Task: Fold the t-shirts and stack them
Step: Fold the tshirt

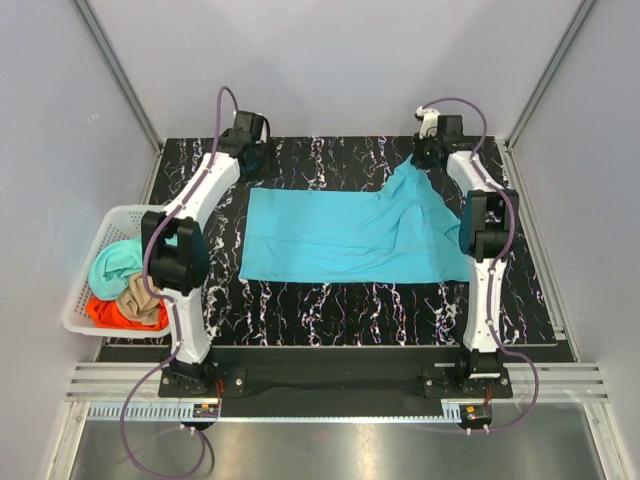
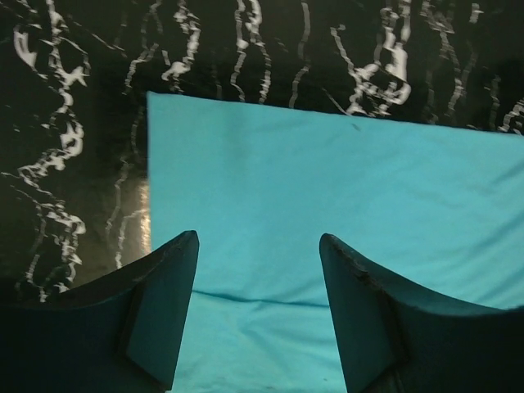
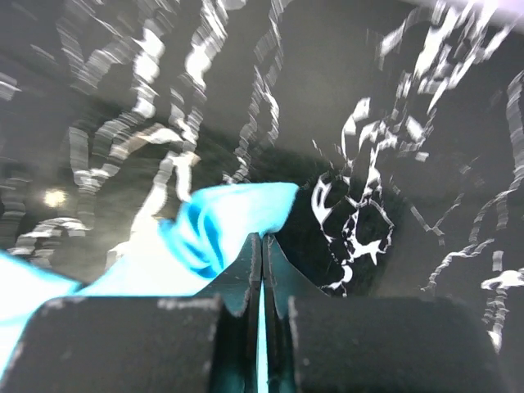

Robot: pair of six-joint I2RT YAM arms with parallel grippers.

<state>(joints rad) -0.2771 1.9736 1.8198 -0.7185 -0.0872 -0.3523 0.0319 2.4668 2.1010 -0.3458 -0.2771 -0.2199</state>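
Note:
A bright cyan t-shirt (image 1: pixel 340 235) lies spread across the middle of the black marbled table. My right gripper (image 1: pixel 428 152) is shut on its far right corner and holds that corner pulled up towards the back; the wrist view shows the cloth (image 3: pixel 221 225) pinched between the closed fingers (image 3: pixel 264 246). My left gripper (image 1: pixel 250 158) is open at the shirt's far left corner, its fingers (image 2: pixel 172 295) spread above the flat cloth (image 2: pixel 327 196) and holding nothing. Mint-teal (image 1: pixel 115 262), tan (image 1: pixel 140 298) and orange-red (image 1: pixel 105 312) t-shirts lie bunched in the basket.
A white plastic lattice basket (image 1: pixel 85 255) stands at the table's left edge beside the left arm. Grey walls close in the table on three sides. An aluminium rail (image 1: pixel 330 385) runs along the near edge by the arm bases.

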